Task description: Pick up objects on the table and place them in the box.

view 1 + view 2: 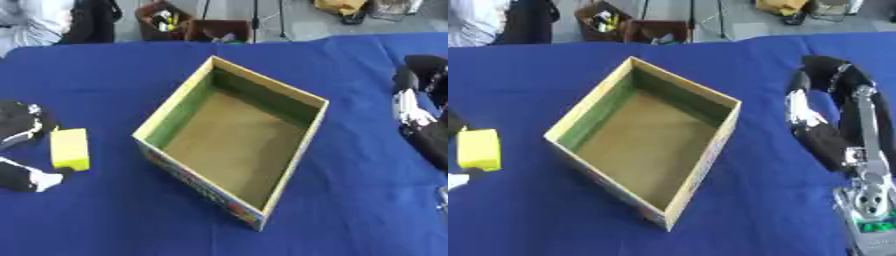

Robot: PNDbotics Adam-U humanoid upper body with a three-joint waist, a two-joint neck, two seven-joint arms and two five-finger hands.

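**A:** Is there any writing or a brand name to read?

**B:** None that can be made out. The open rectangular cardboard box (234, 165) has a colourful printed pattern along its outer near wall, in reds, yellows and blues, but no letters are legible.

**A:** What is inside the box?

**B:** Only its plain brown floor and green-tinted inner walls can be seen. It sits turned at an angle near the middle of the table covered in a blue cloth (105, 85), one corner pointing toward the viewer.

**A:** Where is the object to be picked up?

**B:** A small yellow rectangular block (69, 149) is to the left of the box, apart from it, close to the table's left edge. It lies between parts of the robot's left hand (19, 127), black with white patches. One dark rounded part is just above the block, and a black and white part reaches its lower end. The fingers seem to bracket the block and touch it, though whether it is lifted off the cloth cannot be told.

**A:** And the other hand?

**B:** The right hand (805, 112), black with a white patch, is at the right side, well apart from the box. Its arm, black with silver joints, runs down toward the lower right corner. Whether its fingers are spread or curled cannot be told.

**A:** Anything beyond the table?

**B:** Two brown bins (166, 20) holding mixed items stand on the floor past the far edge.
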